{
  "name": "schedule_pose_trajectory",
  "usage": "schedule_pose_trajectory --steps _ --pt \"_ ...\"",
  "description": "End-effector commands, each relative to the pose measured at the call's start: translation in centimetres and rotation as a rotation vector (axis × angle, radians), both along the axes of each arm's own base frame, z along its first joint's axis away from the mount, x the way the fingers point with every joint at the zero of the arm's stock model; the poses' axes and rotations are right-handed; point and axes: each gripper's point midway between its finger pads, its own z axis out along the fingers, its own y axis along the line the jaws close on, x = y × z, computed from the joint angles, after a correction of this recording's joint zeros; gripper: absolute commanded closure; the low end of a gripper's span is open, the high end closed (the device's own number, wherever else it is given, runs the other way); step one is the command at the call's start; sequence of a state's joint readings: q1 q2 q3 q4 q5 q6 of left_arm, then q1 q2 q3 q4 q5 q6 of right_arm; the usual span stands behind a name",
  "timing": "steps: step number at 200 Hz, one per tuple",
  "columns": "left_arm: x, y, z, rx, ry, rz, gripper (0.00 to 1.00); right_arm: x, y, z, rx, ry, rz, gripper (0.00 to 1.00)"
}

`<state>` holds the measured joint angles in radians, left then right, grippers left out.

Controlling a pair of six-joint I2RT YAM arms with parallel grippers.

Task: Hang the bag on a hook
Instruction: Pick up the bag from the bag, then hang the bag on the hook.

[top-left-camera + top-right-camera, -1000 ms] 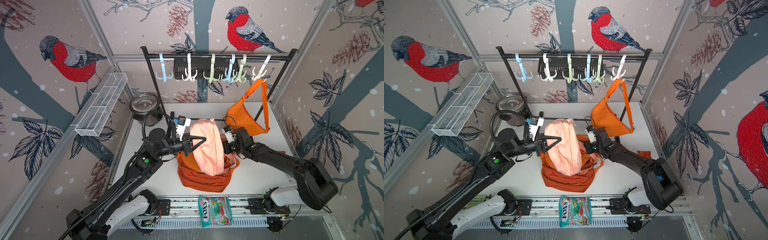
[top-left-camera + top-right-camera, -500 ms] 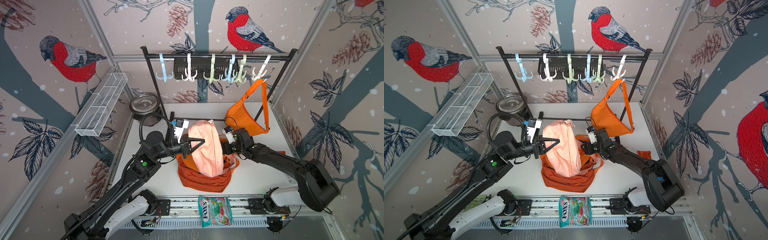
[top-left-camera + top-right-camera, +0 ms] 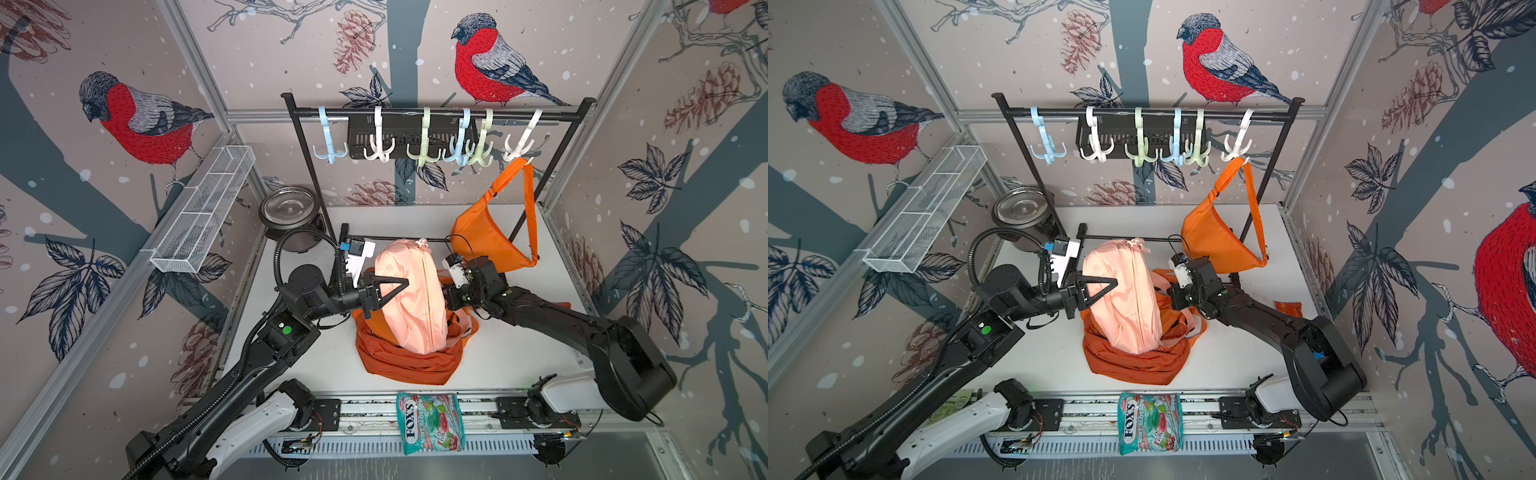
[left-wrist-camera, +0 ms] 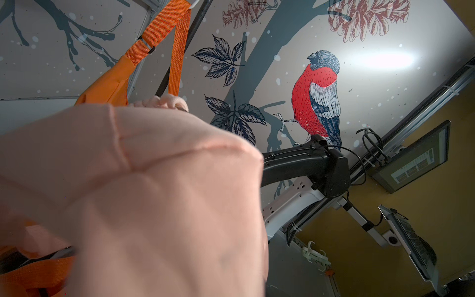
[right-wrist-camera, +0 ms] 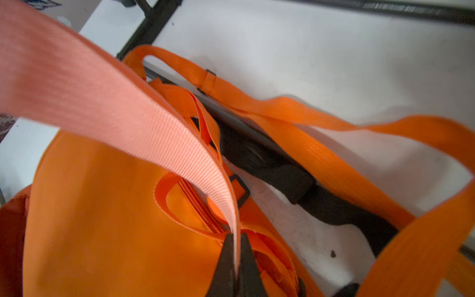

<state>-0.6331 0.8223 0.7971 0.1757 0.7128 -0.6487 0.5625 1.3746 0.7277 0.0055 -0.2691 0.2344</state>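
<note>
A pale pink bag (image 3: pixel 411 299) (image 3: pixel 1125 299) stands raised in the middle of the table, leaning on a dark orange bag (image 3: pixel 407 361). My left gripper (image 3: pixel 403 283) (image 3: pixel 1115 284) is shut on the pink bag's left side; in the left wrist view the pink fabric (image 4: pixel 141 192) hides the jaws. My right gripper (image 5: pixel 236 244) is shut on the bag's pink strap (image 5: pixel 115 102), behind the bag's right side in both top views. Several hooks hang from the black rail (image 3: pixel 436 112) at the back, among them a white hook (image 3: pixel 379 143).
An orange sling bag (image 3: pixel 486 237) hangs by its strap from the white hook at the rail's right end. A metal pot (image 3: pixel 291 216) stands at back left below a wire basket (image 3: pixel 203 212). A candy packet (image 3: pixel 430 422) lies at the front edge.
The left arm's elbow has drifted slightly left. The pink bag stays held up in about the same place between both grippers.
</note>
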Motion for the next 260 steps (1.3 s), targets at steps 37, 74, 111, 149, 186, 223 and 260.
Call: schedule_pose_trajectory --steps 37,74,111,149,186,223,260 --pt "-2.0 1.0 0.3 -0.046 -0.126 -0.023 1.00 2.8 -4.8 9.4 -0.141 -0.281 -0.259 0.96" --pt "-3.3 1.1 0.6 -0.066 -0.280 0.006 1.00 3.6 -7.6 19.6 -0.115 -0.546 -0.402 0.97" --pt "-4.8 -0.6 1.0 -0.078 -0.453 -0.026 1.00 4.1 -9.1 28.2 -0.075 -0.709 -0.463 0.97" --pt "-4.4 -2.1 1.7 -0.081 -0.507 -0.050 1.00 5.4 -10.2 34.4 -0.046 -0.797 -0.492 0.97" --pt "-4.8 -3.5 2.8 -0.078 -0.607 -0.032 1.00 6.4 -10.4 38.4 -0.013 -0.847 -0.487 0.96" --pt "-4.2 -4.6 3.8 -0.081 -0.614 -0.022 1.00 8.6 -10.1 39.8 -0.019 -0.856 -0.481 0.97" --pt "-3.1 -5.0 4.5 -0.084 -0.603 0.023 1.00 10.8 -10.1 40.4 -0.018 -0.846 -0.467 0.97"
